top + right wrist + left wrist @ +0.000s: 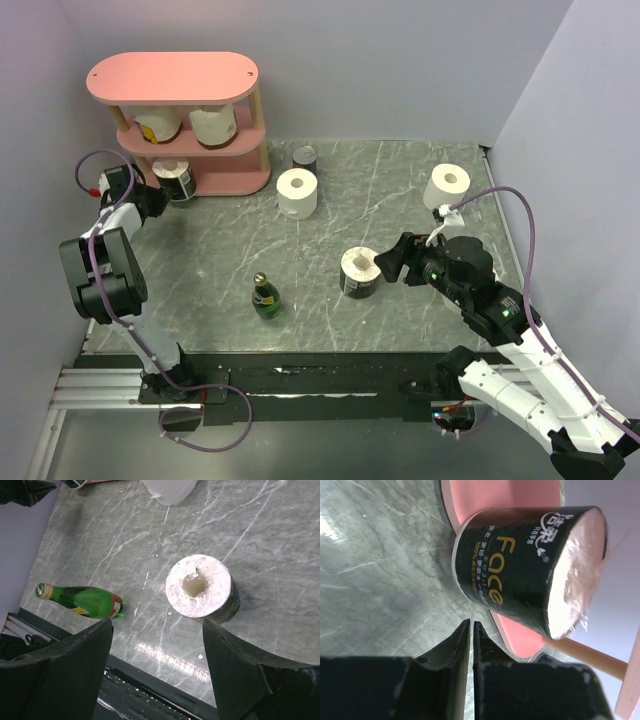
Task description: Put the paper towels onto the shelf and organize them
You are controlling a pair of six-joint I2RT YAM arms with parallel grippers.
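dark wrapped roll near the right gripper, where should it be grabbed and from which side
Grip the dark wrapped roll across its round side wall, coming down from above. It stands upright, core hole up, nothing touching it, and the open right gripper looks wide enough to span it.

Bottle (265, 298) left of roll (358, 272), before shelf (170, 78)
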